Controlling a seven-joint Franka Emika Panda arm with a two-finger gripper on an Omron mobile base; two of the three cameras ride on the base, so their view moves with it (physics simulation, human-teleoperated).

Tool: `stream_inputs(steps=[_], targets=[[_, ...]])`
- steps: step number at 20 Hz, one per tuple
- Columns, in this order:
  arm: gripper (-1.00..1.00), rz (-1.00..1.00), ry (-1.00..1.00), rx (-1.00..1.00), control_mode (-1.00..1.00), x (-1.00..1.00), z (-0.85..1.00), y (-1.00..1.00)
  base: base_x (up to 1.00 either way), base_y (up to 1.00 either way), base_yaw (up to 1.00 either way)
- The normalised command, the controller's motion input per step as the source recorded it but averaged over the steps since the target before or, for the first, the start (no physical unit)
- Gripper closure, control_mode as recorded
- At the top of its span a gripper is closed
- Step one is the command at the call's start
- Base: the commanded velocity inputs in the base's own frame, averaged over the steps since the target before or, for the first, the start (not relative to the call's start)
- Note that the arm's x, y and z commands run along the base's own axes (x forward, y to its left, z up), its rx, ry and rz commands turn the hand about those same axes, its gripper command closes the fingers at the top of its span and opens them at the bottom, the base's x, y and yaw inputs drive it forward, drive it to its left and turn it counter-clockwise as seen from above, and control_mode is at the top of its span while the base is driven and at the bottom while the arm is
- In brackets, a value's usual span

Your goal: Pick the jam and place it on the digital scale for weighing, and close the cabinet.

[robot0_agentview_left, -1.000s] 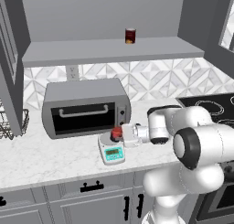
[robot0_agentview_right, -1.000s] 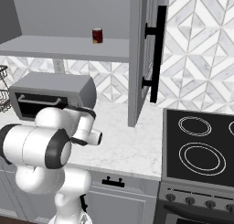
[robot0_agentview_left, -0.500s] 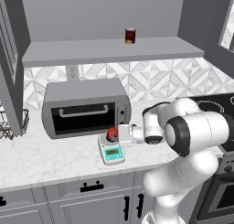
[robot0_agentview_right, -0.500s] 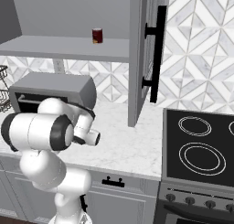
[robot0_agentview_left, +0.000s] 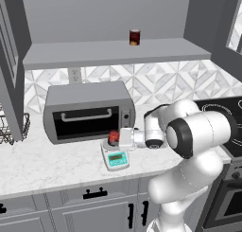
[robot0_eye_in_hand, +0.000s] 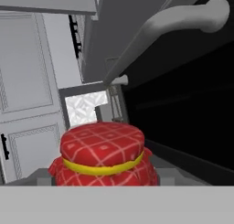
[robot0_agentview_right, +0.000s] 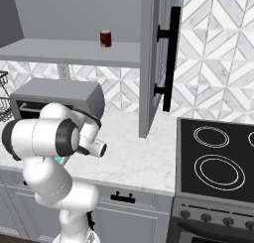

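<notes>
Red-topped, the jam [robot0_agentview_left: 113,137] sat on the scale [robot0_agentview_left: 116,158], right at the tip of the hand [robot0_agentview_left: 118,139], which reached in level from 3 o'clock. From the hand's camera the jam [robot0_eye_in_hand: 103,160] loomed close at 6 o'clock, its checked red cloth cover tied with a yellow band, but I could not tell whether the fingers were pinching it or spread apart. The scale stood on the marble tabletop [robot0_agentview_left: 52,165], just in front of the toaster oven [robot0_agentview_left: 88,110] at its 5 o'clock corner. Up at 12 o'clock a dark red can [robot0_agentview_left: 134,37] stood alone on the shelf [robot0_agentview_left: 118,52]. From the right side, the cabinet [robot0_agentview_right: 158,58] door hung open, its edge toward the room with the black handle [robot0_agentview_right: 171,56] showing, and the stove [robot0_agentview_right: 216,160] lay at 4 o'clock.
</notes>
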Motion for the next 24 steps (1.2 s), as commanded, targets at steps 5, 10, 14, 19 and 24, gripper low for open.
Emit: stream_inputs(steps=[5, 10, 14, 19, 24], targets=[[1.0, -0.02, 0.0, 0.0, -1.0, 0.15, -0.41, 0.08, 0.0, 0.0, 0.0], [-1.0, 0.0, 0.0, 0.0, -1.0, -0.13, -0.09, -0.06, 0.0, 0.0, 0.0], [-1.0, 0.0, -0.06, 0.0, -1.0, 0.0, -0.1, -0.02, 0.0, 0.0, 0.0], [-1.0, 0.0, -0.01, 0.0, -1.0, 0.0, 0.0, -0.01, 0.0, 0.0, 0.0], [-1.0, 0.0, -0.1, 0.0, -1.0, -0.11, 0.09, -0.07, 0.0, 0.0, 0.0]])
